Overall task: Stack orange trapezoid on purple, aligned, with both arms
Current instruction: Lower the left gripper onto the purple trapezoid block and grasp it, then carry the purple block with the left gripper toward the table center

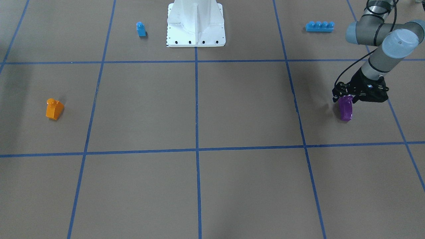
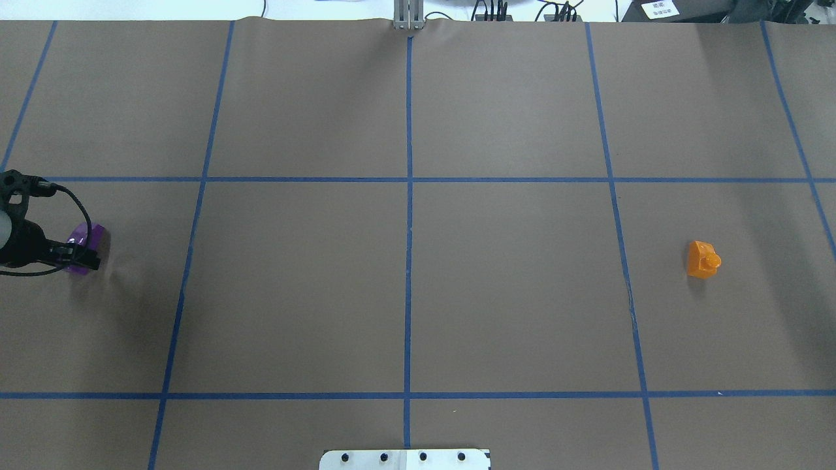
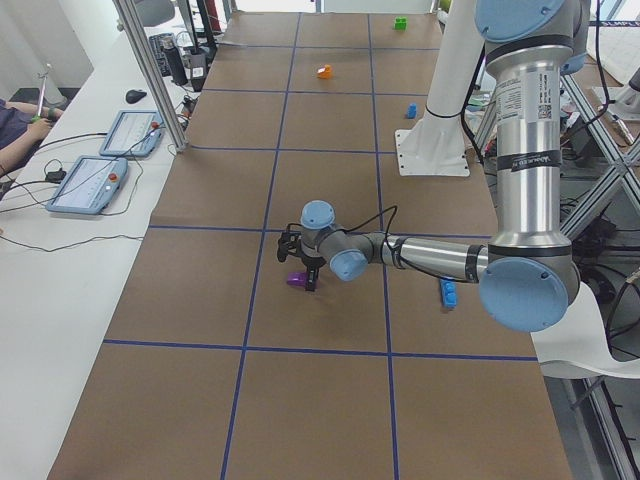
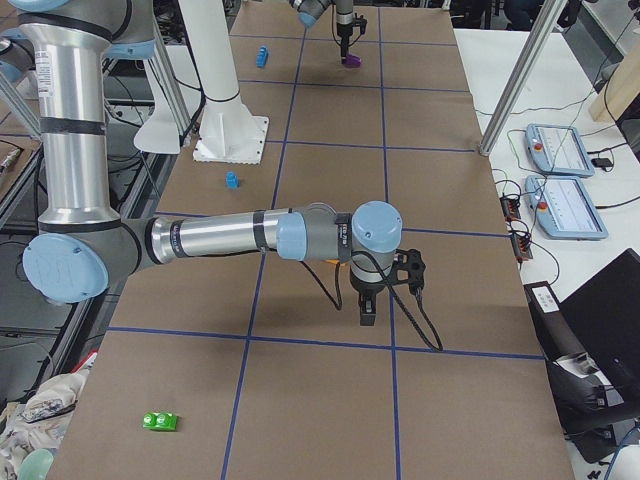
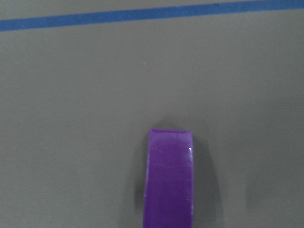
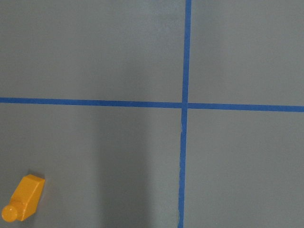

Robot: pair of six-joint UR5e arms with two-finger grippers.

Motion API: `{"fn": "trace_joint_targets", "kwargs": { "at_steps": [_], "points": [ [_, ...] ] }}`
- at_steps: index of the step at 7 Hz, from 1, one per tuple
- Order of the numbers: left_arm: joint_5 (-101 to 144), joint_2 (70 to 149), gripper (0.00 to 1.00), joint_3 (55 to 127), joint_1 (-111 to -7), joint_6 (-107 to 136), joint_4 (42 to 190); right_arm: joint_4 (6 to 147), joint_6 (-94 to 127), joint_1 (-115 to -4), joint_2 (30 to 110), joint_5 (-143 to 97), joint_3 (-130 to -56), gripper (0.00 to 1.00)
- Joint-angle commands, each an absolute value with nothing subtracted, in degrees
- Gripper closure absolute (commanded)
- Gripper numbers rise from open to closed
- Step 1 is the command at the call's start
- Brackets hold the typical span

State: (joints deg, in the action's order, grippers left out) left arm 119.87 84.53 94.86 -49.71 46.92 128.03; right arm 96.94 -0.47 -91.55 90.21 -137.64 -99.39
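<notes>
— Where are the two bricks lying?
— In the overhead view the purple (image 2: 93,234) is sitting at 9 o'clock from the middle of the table (image 2: 294,287). The orange trapezoid (image 2: 703,260) is resting alone at 3 o'clock, well apart from it.
— And what are the hands doing?
— The left gripper (image 1: 347,97) is hanging right over the purple, with its fingers at the brick's top. They are not actually squeezing it yet. The right gripper (image 4: 368,305) is showing only from the side camera, and it is open. Its wrist camera is catching the orange at 7 o'clock.
— How are these pieces likely going to handle?
— They are probably light, stiff and glossy, so slipping is looking like the main risk. By their shape, the fingers are best pinching the flat parallel sides, low on the body. That is avoiding the slope and leaving the stud free for mating
</notes>
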Motion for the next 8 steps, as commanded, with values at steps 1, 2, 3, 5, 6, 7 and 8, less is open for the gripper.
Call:
{"fn": "trace_joint_targets", "kwargs": {
  "at_steps": [1,2,3,5,6,7,8],
  "points": [
    [120.5,84.6,1.00,95.5,-49.5,47.0,127.4,96.9,-0.4,-91.5,89.5,-137.7,-99.3,0.00],
    [121.3,85.5,1.00,97.3,-49.6,47.0,125.7,97.0,-0.4,-91.6,89.0,-137.7,-98.9,0.00],
    [121.9,88.7,1.00,100.3,-49.6,47.1,120.2,96.9,-0.4,-91.6,89.3,-137.7,-99.0,0.00],
    [121.5,99.7,1.00,103.1,-49.4,46.9,112.6,96.9,-0.5,-91.5,89.1,-137.5,-99.0,0.00],
    [121.5,105.8,1.00,103.1,-47.7,47.2,108.9,96.9,-0.6,-91.5,89.3,-137.4,-98.9,0.00],
    [120.5,114.0,1.00,102.7,-44.9,47.2,100.2,96.9,-0.4,-91.5,89.4,-137.6,-98.9,0.00],
    [115.9,123.4,1.00,100.7,-40.9,47.2,92.5,97.0,-0.4,-91.5,89.2,-137.6,-98.9,0.00]
  ]
}}
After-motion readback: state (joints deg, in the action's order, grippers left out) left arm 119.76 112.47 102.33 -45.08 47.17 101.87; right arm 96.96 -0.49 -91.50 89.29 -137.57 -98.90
